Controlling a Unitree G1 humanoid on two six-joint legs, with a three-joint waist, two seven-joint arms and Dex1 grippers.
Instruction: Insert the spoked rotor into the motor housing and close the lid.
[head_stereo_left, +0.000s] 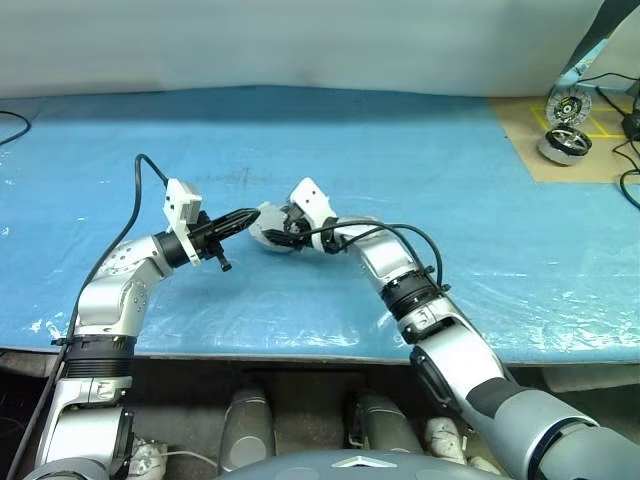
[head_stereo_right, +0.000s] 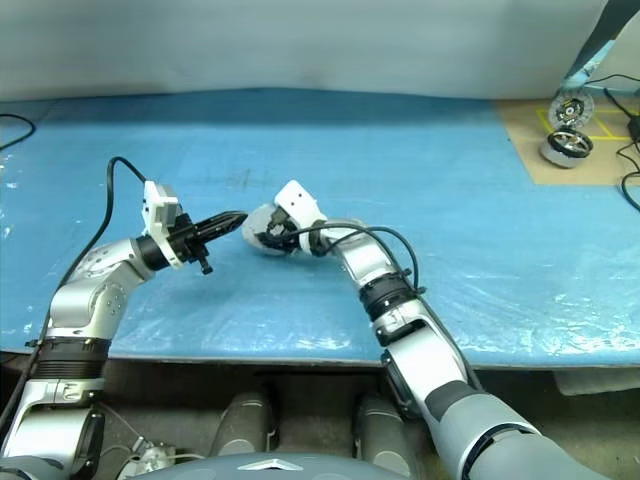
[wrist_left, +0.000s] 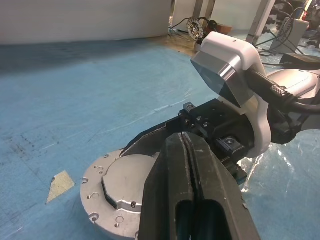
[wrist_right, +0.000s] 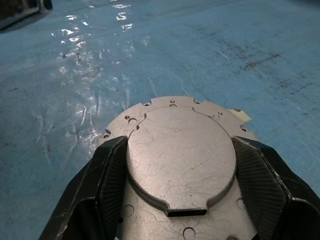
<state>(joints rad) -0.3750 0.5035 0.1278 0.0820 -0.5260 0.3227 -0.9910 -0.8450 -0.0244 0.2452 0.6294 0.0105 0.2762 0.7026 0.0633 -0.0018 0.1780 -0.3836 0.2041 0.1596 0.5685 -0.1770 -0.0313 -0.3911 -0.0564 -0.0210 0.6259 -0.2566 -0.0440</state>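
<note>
Right claw is spread wide with a finger on each side of the raised round plate on the housing. The pads look pressed against the plate's edge, so I'd call it a grip. The housing sits mid-counter with its plain silver face towards the wrist camera, and I can't see the windings from here. Left claw is pinched fully closed, holding nothing, with its tip just beside the housing's rim.

My guess is it's getting the housing positioned before the rotor goes in. If so, keep the grip centred on that plate, since it's smooth metal and could twist out. Turn it slowly, and the closed left claw can brace the rim.

The rotor and what looks like the lid are well away, on a brown board at the far right corner.

The counter has a wrinkly, shiny blue sheet over it with a few scuffs and a scrap of tape. There are cables by the board and a pale wall behind.
</note>
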